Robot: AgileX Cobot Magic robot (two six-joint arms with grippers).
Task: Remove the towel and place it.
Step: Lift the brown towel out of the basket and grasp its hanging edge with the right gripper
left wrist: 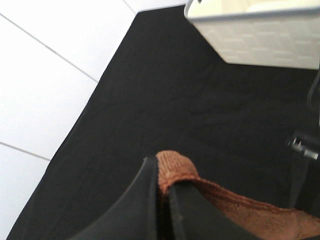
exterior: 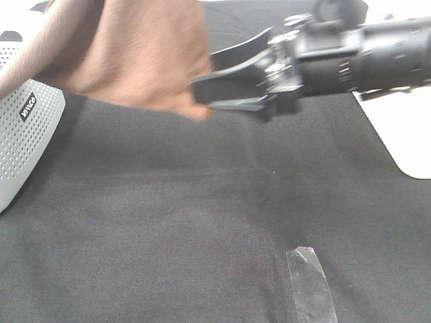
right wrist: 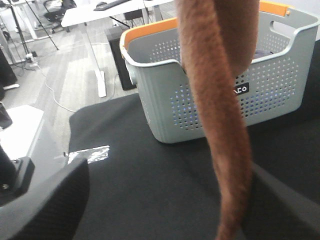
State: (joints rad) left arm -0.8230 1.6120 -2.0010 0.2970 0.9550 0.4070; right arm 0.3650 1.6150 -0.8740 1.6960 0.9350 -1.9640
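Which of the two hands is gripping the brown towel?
The left hand, pinched shut on the towel edge; the right hand stands open, gripping nothing.

Grey floor (right wrist: 60, 67), white desks (right wrist: 90, 15), perhaps an office chair (right wrist: 56, 7)

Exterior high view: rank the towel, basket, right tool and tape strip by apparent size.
1. towel
2. basket and right tool: unsure, since the basket is cut off and the tool sits near the camera
3. tape strip
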